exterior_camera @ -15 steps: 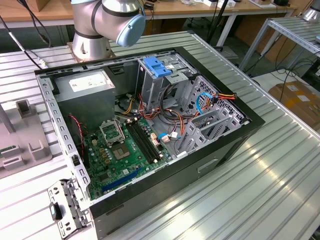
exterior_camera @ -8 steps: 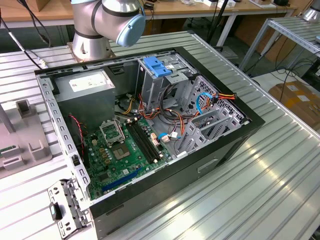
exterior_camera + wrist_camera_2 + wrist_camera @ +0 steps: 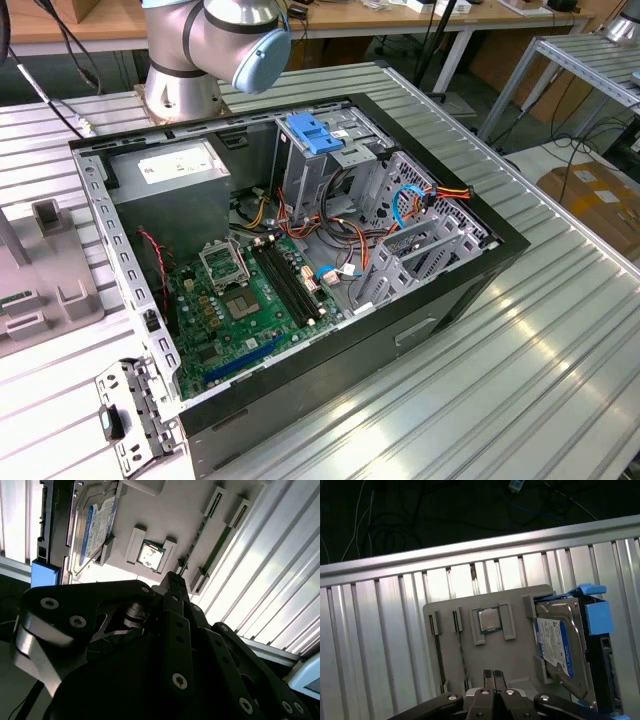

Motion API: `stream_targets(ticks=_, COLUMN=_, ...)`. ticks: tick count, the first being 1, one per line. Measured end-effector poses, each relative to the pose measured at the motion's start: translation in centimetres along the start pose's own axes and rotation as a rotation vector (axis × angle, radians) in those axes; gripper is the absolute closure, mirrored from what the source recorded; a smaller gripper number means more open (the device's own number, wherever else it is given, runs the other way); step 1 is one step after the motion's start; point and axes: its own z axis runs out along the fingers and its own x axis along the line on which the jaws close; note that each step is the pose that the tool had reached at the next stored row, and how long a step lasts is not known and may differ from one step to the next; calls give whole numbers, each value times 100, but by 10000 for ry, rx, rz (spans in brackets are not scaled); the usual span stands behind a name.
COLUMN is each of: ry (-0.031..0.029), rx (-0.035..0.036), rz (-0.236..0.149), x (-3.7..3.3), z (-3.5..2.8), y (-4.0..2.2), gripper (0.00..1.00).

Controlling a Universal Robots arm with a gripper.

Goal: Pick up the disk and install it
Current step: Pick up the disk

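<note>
The disk (image 3: 559, 651) is a silver hard drive with a white and blue label. It stands on edge in blue plastic rails at one side of a grey holder plate (image 3: 515, 600). In the second wrist view the disk (image 3: 95, 527) sits at the edge of the same plate (image 3: 180, 515). My gripper (image 3: 493, 674) hovers above the plate, off to the side of the disk and apart from it. Its two fingertips are pressed together with nothing between them. In the second wrist view the gripper (image 3: 176, 576) points down at the plate.
A processor chip (image 3: 490, 619) and thin memory sticks (image 3: 459, 645) rest in slots of the plate. In the exterior view an open computer case (image 3: 480, 290) lies on the slatted metal table, with a grey power supply (image 3: 170, 180), a blue latch (image 3: 315, 132) and loose cables inside.
</note>
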Motion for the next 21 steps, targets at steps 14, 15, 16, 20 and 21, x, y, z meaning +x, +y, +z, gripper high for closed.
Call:
stream_targets(ticks=14, ry=22, rx=17, rz=-995, x=0, z=0, y=0, gripper=89)
stream_targets(ticks=15, ry=20, rx=17, rz=-995, x=0, z=0, y=0, gripper=89)
stream_targets(ticks=16, ry=19, rx=17, rz=-995, x=0, z=0, y=0, gripper=89)
stream_targets(ticks=20, ry=12, rx=16, rz=-996, x=0, z=0, y=0, gripper=64)
stream_targets(ticks=21, ry=11, rx=16, rz=-996, x=0, z=0, y=0, gripper=64)
